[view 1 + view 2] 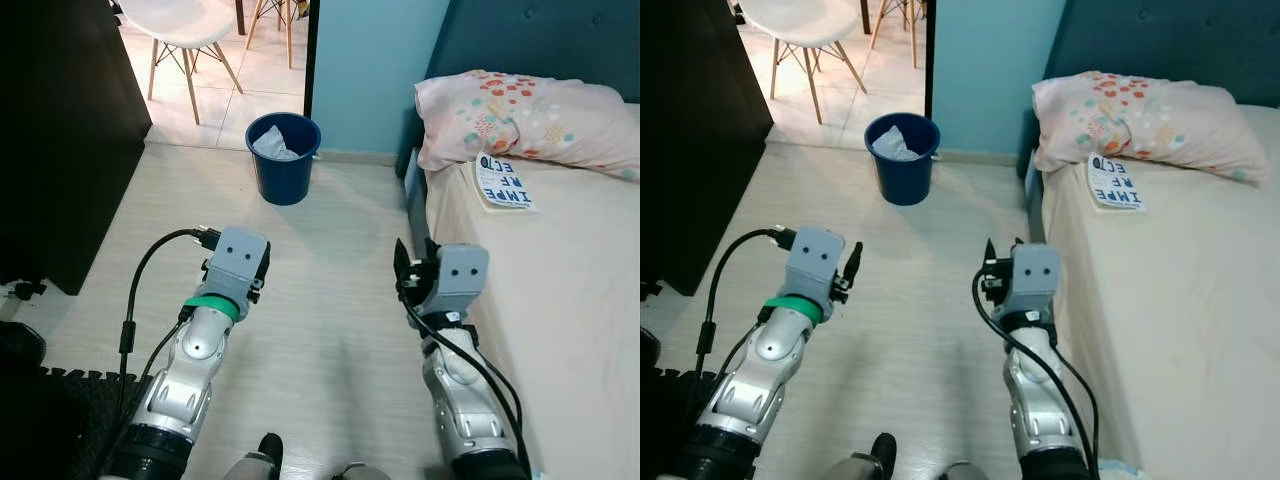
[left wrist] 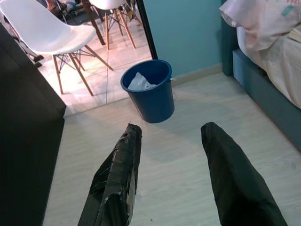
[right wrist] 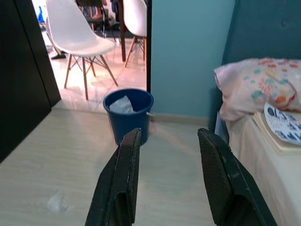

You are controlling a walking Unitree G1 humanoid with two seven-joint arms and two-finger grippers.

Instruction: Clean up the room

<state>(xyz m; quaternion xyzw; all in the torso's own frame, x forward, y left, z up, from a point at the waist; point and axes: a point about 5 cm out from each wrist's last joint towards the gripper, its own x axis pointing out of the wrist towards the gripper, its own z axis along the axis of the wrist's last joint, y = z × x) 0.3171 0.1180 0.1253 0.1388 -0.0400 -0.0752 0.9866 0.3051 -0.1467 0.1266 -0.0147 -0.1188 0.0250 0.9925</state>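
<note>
- Pale wood-look floor (image 1: 330, 300) in the head views; left gripper (image 1: 232, 262) and right gripper (image 1: 415, 280) held out well above it, apart from each other, carrying nothing. Blue bin (image 1: 283, 158) well ahead by the teal wall (image 1: 375, 70), crumpled white paper (image 1: 275, 148) already inside. Bed (image 1: 560, 300) close along the right arm, patterned pillow (image 1: 530, 118) at its head, book (image 1: 503, 182) just beside the pillow.
- Left wrist view: fingers (image 2: 117, 179) spread wide, nothing between. Bin (image 2: 150, 89) ahead, white chair (image 2: 47, 35) beyond the doorway on tile.
- Right wrist view: fingers (image 3: 123, 183) likewise parted and empty. Small pale scrap (image 3: 55, 202) lying on the floor short of the bin, likely the litter left to collect; blurred, material unclear.
- Risks, as judgement: scrap small and crumpled, so fingertips likely to scrape boards and slide it away rather than pinch it. Right elbow near the bed frame; a swing outward could knock it. Bin light, easily tipped by a walking approach.
</note>
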